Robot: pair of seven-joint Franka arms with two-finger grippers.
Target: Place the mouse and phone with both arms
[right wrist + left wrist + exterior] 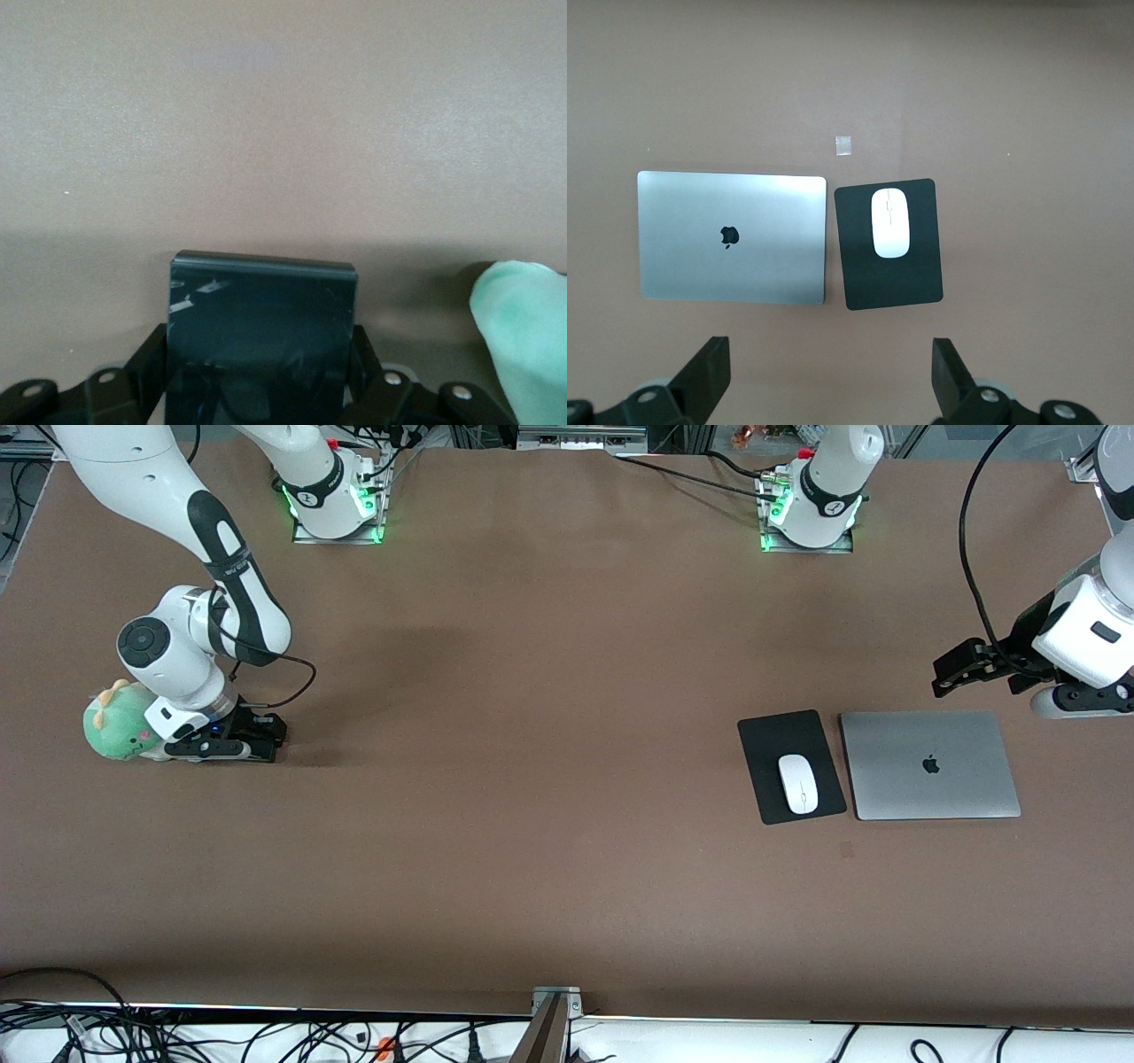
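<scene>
The white mouse (797, 783) lies on a black mouse pad (780, 735) toward the left arm's end of the table; it also shows in the left wrist view (891, 223). My left gripper (952, 673) is open and empty, up over bare table beside the laptop; its fingertips (709, 363) stand wide apart. My right gripper (266, 740) is low at the right arm's end of the table. It is opening around the black phone (262, 336), which sticks out flat between the fingers close above the table.
A closed silver laptop (930, 765) lies beside the mouse pad, toward the left arm's end. A green plush toy (115, 722) sits right beside my right wrist and shows in the right wrist view (523, 328). A small tape mark (846, 850) is nearer the camera than the pad.
</scene>
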